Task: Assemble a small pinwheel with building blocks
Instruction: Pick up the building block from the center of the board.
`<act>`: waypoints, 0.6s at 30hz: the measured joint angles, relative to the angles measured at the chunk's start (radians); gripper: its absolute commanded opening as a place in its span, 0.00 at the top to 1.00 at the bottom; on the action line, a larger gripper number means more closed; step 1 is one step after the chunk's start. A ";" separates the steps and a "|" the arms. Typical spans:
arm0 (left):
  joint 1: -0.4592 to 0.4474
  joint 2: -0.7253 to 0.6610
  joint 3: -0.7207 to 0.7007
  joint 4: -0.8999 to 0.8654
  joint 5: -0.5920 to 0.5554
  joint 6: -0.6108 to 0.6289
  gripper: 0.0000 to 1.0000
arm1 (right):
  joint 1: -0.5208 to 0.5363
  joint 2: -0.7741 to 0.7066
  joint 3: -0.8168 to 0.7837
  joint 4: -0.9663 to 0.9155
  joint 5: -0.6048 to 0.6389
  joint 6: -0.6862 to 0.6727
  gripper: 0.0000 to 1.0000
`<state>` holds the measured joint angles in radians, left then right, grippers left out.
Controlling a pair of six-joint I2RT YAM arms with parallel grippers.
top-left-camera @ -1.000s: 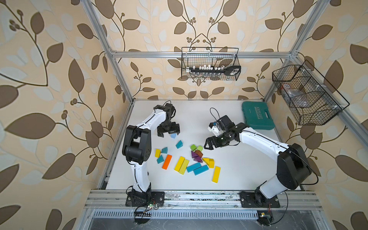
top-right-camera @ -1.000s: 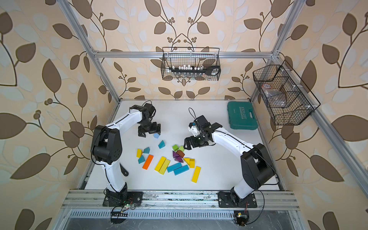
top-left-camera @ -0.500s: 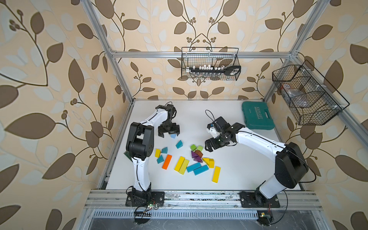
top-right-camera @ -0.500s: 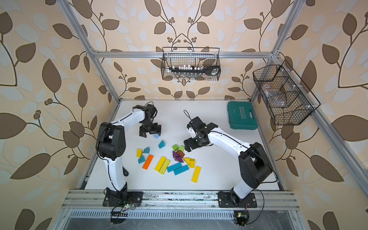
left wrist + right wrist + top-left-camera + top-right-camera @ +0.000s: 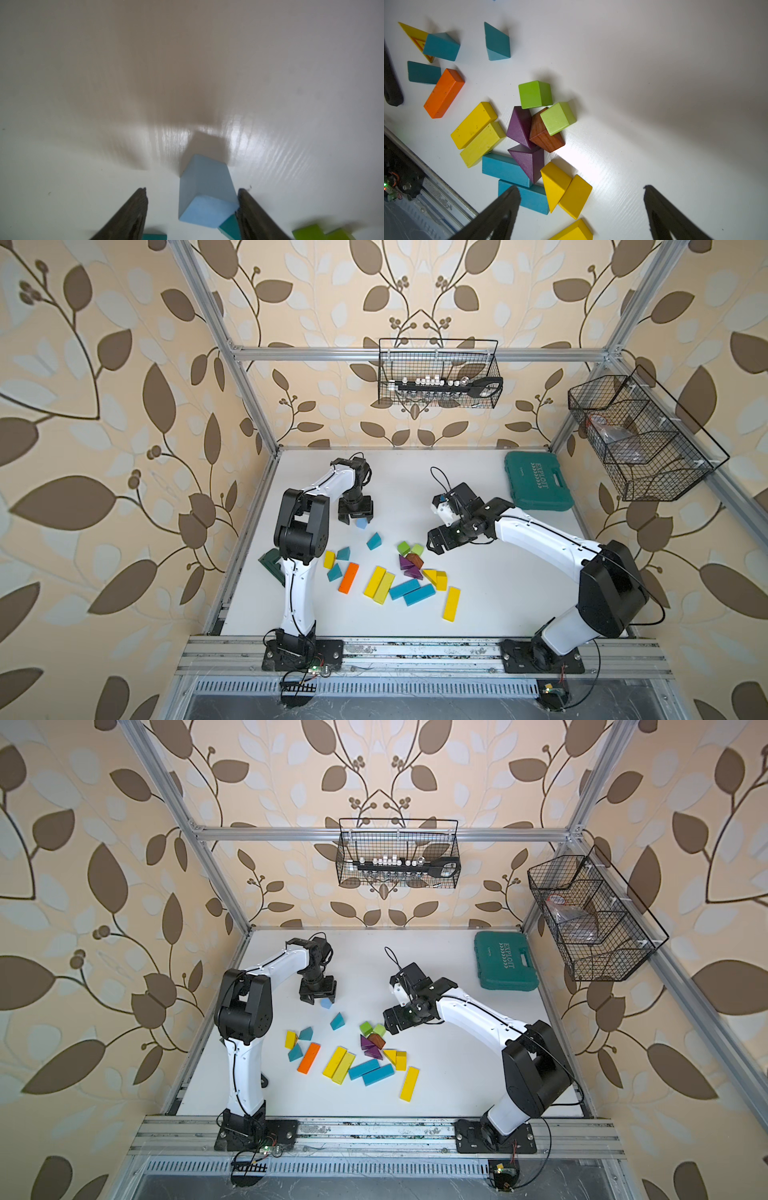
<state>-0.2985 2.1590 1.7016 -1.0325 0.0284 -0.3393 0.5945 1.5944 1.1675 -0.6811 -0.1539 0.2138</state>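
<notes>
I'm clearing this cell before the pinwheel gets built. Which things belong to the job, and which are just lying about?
For the job: light-blue cube, green cubes, purple wedges, brown wedge, yellow wedges, teal wedges, yellow bars, blue bars, orange bar.
Lying about: teal tool case, back-wall wire basket, side-wall wire basket.
</notes>
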 measured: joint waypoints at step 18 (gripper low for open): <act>0.000 0.060 0.068 -0.042 -0.003 -0.030 0.77 | 0.000 0.000 -0.020 0.020 -0.002 0.002 0.13</act>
<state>-0.2985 2.2185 1.7691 -1.0740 0.0250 -0.3695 0.5945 1.5944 1.1477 -0.6613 -0.1562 0.2161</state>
